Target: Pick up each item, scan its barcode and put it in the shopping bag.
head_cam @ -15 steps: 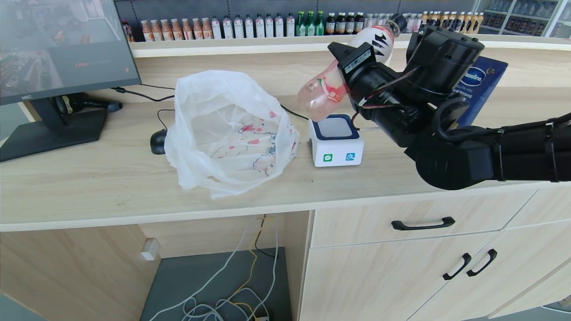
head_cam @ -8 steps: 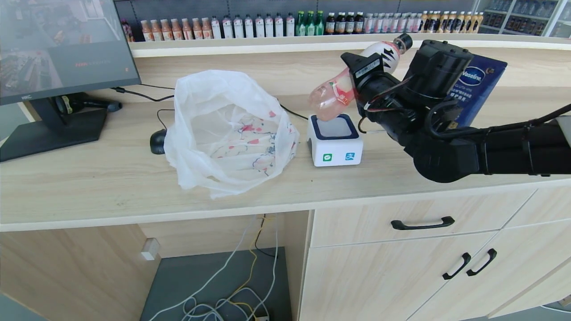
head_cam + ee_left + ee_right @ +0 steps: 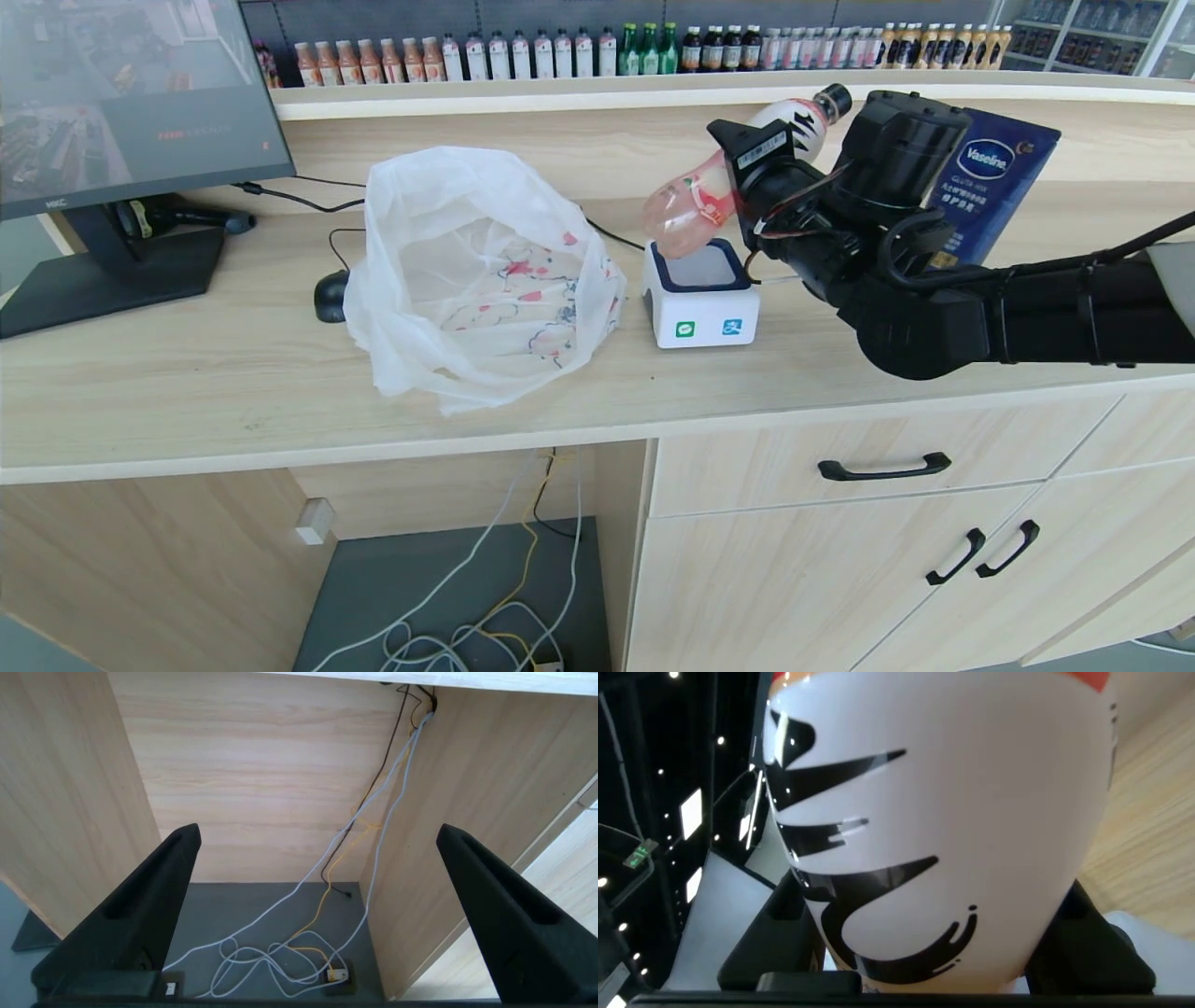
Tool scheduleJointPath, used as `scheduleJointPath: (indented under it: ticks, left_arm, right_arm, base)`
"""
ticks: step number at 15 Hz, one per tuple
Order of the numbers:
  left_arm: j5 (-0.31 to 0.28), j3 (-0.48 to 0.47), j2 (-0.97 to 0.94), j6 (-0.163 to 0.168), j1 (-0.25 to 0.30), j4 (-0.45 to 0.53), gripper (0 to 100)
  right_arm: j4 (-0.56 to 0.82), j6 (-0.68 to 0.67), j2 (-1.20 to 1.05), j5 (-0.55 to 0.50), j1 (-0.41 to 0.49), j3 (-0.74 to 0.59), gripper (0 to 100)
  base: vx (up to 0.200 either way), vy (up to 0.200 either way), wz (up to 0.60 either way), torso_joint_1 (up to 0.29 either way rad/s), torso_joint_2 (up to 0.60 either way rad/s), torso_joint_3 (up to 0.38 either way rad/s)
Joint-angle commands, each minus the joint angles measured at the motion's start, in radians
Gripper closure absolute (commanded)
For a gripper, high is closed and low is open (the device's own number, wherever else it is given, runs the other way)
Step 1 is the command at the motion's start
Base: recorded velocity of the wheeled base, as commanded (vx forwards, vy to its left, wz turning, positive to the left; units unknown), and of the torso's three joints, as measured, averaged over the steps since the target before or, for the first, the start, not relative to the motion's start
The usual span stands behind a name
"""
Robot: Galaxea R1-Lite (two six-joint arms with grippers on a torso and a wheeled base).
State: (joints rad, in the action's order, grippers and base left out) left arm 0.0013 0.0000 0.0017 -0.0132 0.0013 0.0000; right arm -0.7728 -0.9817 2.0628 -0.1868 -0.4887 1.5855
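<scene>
Bag (image 3: 411, 317) mouth open, scanner (image 3: 702, 319) just beside

Head above counter (image 3: 187, 373); right wrist against bottle (image 3: 943, 812)

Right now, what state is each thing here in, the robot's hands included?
Barcode scanner: upright on the counter, window up.
Pink drink bottle: gripped, tilted, base above the scanner.
Right end effector: shut on the bottle.
Left end effector: open, empty, aimed under the counter.
Shopping bag: mouth open, on the counter.
Blue pouch: standing, leaning on the back ledge.
Monitor: switched on.
</scene>
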Motion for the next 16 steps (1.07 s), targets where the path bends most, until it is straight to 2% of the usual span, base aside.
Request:
scheduleJointPath:
  ticks: [1,16]
  left_arm:
    - [0.0,0.0,0.0,-0.001,0.0,0.0,0]
    - [0.0,0.0,0.0,-0.001,0.0,0.0,0]
  right_arm:
    - [0.006,-0.014,0.002,0.0,-0.002,0.007,100]
    - [0.01,-0.049,0.002,-0.002,-0.004,-0.002,100]
  base:
    - [0.0,0.0,0.0,0.0,0.0,0.0]
    - [0.0,0.0,0.0,0.0,0.0,0.0]
